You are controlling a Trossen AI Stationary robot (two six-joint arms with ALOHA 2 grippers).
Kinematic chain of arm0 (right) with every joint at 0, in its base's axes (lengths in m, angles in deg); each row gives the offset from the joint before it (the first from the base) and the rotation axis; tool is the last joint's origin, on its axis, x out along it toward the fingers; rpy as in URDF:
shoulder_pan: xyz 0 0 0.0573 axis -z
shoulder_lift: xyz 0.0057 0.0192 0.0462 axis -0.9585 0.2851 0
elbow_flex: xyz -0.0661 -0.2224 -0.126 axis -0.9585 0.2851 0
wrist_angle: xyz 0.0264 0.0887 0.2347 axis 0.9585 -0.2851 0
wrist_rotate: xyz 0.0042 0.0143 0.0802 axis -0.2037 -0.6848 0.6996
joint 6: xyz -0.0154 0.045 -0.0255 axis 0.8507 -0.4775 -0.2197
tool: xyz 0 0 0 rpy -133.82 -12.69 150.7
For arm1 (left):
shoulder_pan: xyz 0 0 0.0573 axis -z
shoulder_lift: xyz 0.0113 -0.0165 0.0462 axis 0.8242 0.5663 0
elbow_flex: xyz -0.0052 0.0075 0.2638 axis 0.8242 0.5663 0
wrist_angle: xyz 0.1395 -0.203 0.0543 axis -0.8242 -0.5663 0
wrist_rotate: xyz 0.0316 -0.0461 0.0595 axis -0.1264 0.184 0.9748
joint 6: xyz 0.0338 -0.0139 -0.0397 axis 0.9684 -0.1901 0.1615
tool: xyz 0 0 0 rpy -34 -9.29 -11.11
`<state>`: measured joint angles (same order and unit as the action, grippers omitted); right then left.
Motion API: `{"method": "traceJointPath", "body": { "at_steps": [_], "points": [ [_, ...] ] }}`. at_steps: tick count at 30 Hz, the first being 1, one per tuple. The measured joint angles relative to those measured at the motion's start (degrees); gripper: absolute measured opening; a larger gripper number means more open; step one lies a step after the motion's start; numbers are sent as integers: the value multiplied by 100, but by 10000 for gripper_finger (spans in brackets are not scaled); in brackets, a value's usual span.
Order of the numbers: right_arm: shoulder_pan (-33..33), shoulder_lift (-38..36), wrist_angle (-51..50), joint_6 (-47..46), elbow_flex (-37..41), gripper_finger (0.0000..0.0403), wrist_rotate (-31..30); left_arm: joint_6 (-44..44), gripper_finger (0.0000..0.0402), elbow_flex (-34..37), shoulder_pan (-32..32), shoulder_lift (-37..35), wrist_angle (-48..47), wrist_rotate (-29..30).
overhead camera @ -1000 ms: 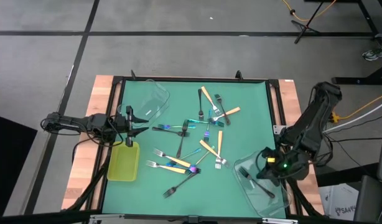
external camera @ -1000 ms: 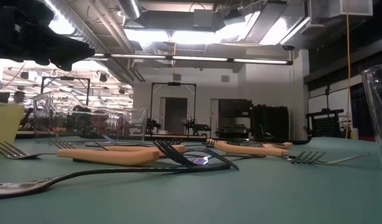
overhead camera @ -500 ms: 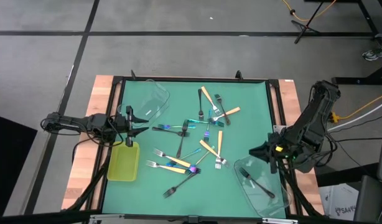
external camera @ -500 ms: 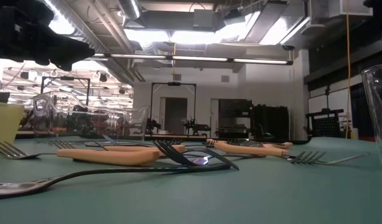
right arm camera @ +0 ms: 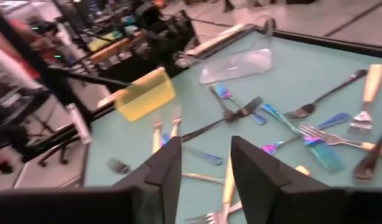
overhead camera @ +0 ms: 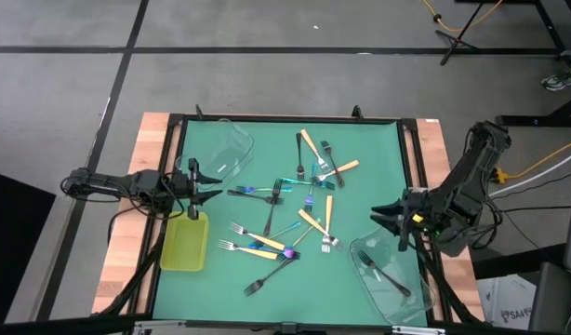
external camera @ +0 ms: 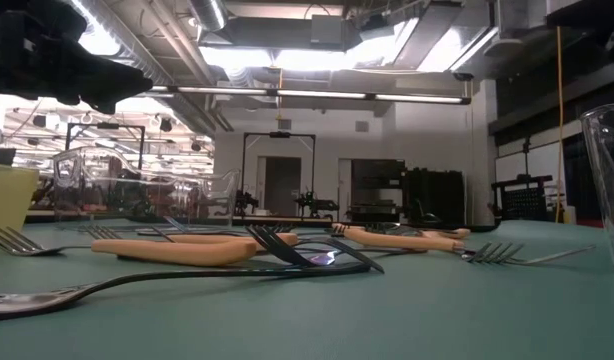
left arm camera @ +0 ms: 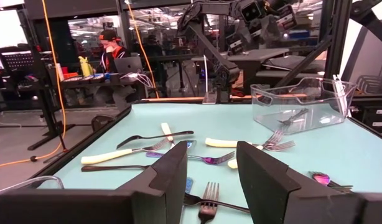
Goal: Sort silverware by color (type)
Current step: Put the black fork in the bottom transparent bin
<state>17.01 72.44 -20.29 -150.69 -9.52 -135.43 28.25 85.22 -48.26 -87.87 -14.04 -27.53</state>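
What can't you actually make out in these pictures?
- High view: the pile of forks overlaps, so an exact count per colour is unclear.
- High view: glare on the clear tub hides whether more than one dark fork lies inside.
- Low view: the right hand is mostly out of frame.

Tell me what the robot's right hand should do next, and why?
Probably reach toward another dark fork in the pile. The right hand looks open and empty, above the clear tub that already holds one dark fork.
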Motion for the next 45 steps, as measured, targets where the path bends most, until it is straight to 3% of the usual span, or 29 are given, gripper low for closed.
{"method": "traceJointPath", "body": {
  "at_steps": [19,27,36,45],
  "points": [
    [4430,-9,16,1611,-1,137,3034,1,133,0,0,0,17,184],
    [6224,225,742,2676,-3,136,4561,1,133,-1,1,0,20,188],
    [7543,1061,1640,3429,-3,136,5951,1,133,1,0,2,31,298],
    [8285,2271,1537,3987,-680,136,6455,1,133,-1,0,0,31,300]
  ]
}}
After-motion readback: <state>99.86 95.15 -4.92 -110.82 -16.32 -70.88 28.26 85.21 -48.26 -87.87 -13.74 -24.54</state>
